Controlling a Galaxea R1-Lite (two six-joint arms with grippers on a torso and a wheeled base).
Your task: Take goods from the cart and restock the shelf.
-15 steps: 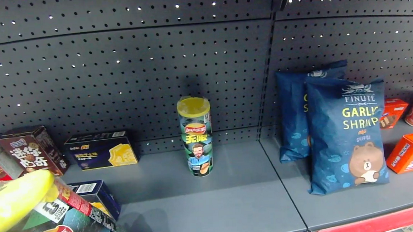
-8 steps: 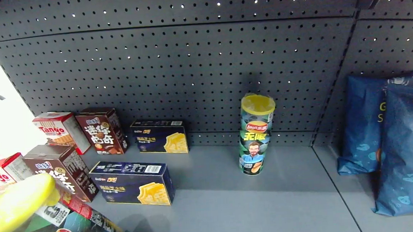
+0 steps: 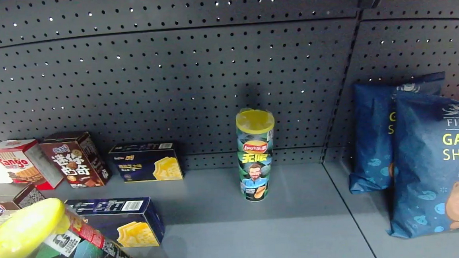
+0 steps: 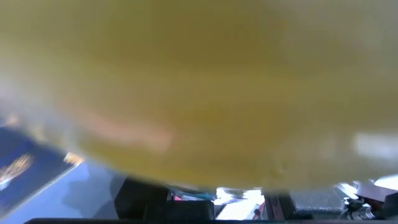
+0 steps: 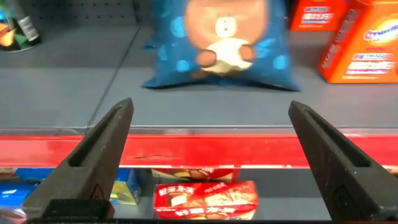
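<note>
View has swung but goods sit unmoved: raised chips can (image 3: 33, 244) hangs well left of the standing can (image 3: 256, 155) on the shelf (image 3: 259, 231), unplaced; right claw (image 5: 209, 107) released, left claw holds the raised can.

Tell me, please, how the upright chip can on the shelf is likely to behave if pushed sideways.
The upright chip can is tall and narrow on a small base, so a push near its yellow lid would probably tip it. Being round, it would likely roll along the flat shelf once down. Its glossy wrap may prove slippery.
</note>
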